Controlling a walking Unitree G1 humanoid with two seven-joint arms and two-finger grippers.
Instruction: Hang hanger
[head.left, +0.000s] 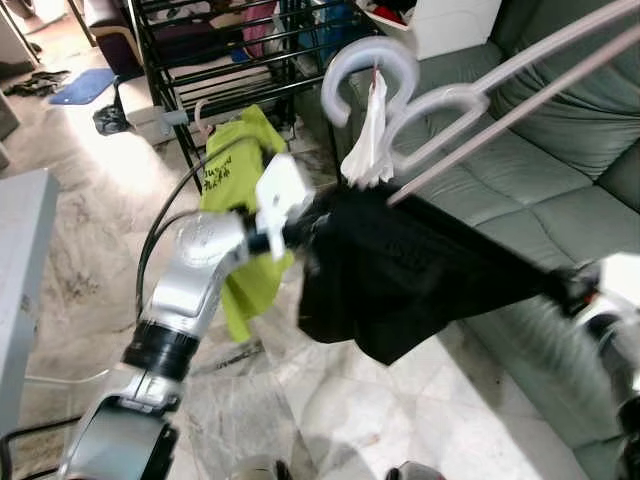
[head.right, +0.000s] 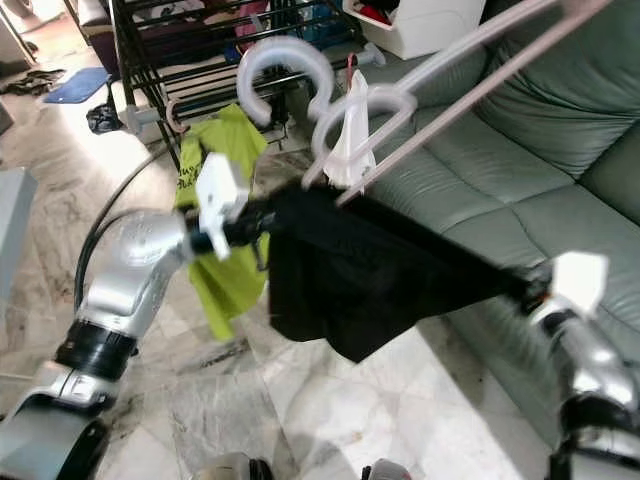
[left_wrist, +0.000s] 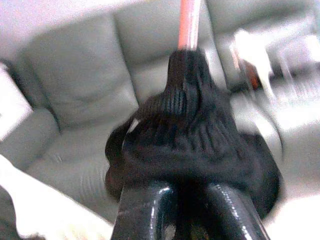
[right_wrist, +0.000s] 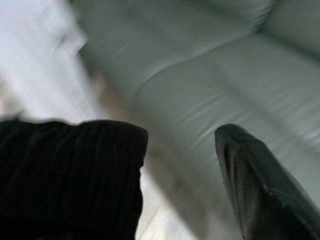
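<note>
The left pincer (left_wrist: 187, 210) is clenched on the black garment's (head.left: 400, 270) left end, the hanger (head.left: 450, 105) sticks up out of the garment, and the right pincer (head.left: 570, 288), grip unclear, meets its right end.

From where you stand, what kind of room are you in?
Most likely a home living room used for laundry. A grey-green sofa stands on the right, a black drying rack holds clothes, and a lime-green shirt hangs from it over a marble-patterned tile floor.
</note>
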